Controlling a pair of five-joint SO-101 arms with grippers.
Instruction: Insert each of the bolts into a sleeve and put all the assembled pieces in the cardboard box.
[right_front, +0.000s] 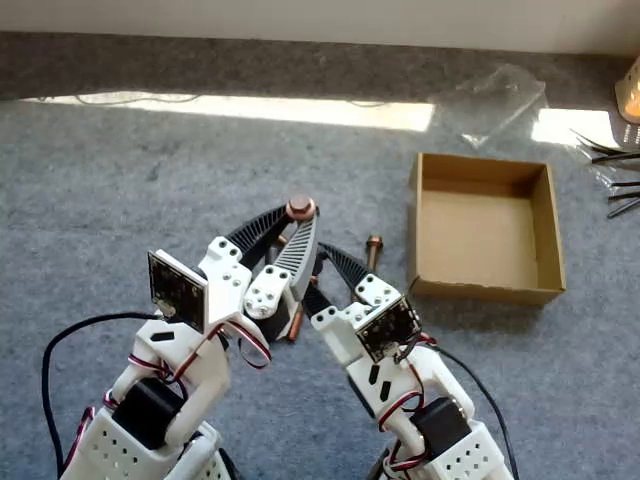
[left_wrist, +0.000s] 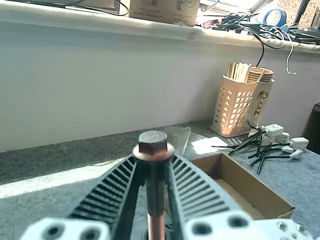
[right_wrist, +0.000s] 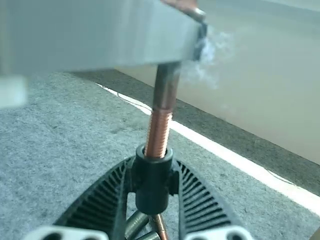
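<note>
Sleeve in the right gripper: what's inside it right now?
The bolt, threaded end first, sits in the top of the sleeve, held by the left gripper. The sleeve wall hides how deep it reaches.

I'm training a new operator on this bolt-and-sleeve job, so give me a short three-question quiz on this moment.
1. True or false: the cardboard box already holds an assembled piece.
2. Multiple choice: the left gripper is shut on A) a sleeve, B) a bolt, C) nothing.
3. Fill in: in the right wrist view, the bolt's threaded end enters the black ____ held by the right gripper.
Key: 1 false, the box is empty; 2 B; 3 sleeve.
</note>
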